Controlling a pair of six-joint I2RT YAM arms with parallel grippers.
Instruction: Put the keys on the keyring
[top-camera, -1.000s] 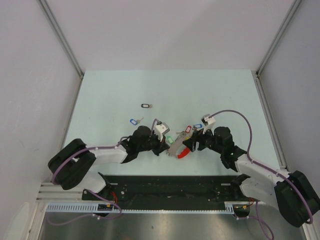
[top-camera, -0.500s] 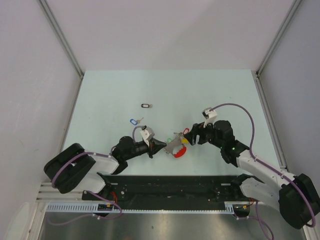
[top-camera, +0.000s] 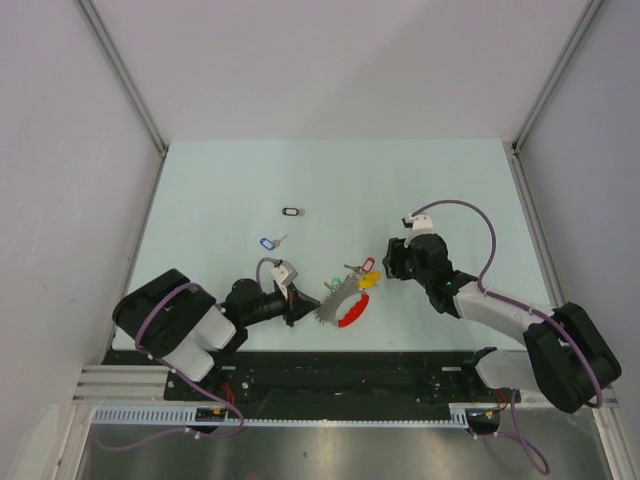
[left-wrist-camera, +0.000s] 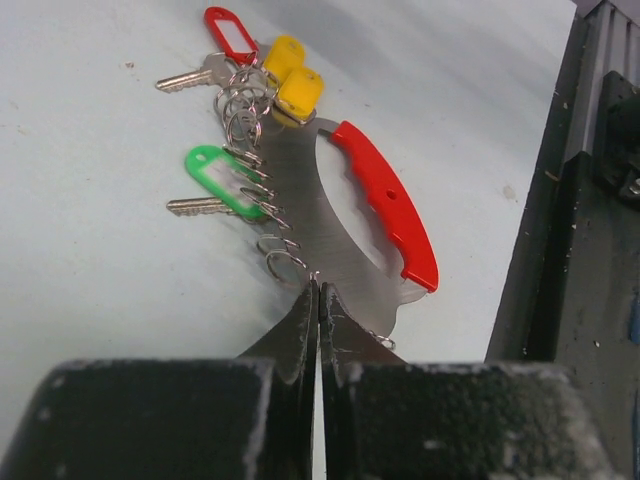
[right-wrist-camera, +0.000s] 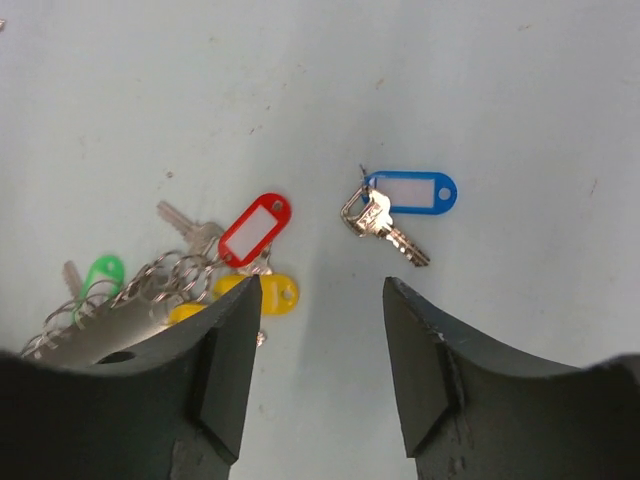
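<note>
Bright, even, diffuse light from above leaves only faint, soft shadows on the table (top-camera: 300, 180) in the top view. In the left wrist view the keyring (left-wrist-camera: 310, 230) is crisp with a mild sheen, while the near left fingers (left-wrist-camera: 295, 335) are dark and soft. The right wrist view is sharp on the blue key (right-wrist-camera: 405, 193), which casts a thin shadow; the right fingers (right-wrist-camera: 225, 370) are almost black.

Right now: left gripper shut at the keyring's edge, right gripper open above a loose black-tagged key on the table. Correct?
Not quite. What lies below the open right gripper is a blue-tagged key, not a black-tagged one. The right wrist view shows it loose on the table. The rest holds: the left gripper is shut at the keyring edge.
</note>
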